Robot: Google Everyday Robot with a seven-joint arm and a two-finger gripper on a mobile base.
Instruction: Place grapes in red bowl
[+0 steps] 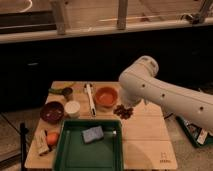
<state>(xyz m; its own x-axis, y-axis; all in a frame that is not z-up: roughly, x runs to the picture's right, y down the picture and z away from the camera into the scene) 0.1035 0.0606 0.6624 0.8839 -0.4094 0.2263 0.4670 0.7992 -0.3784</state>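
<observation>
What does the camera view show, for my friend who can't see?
A white robot arm reaches over a wooden table, its gripper holding dark grapes beside a red bowl. A green tray holds a blue sponge.
</observation>
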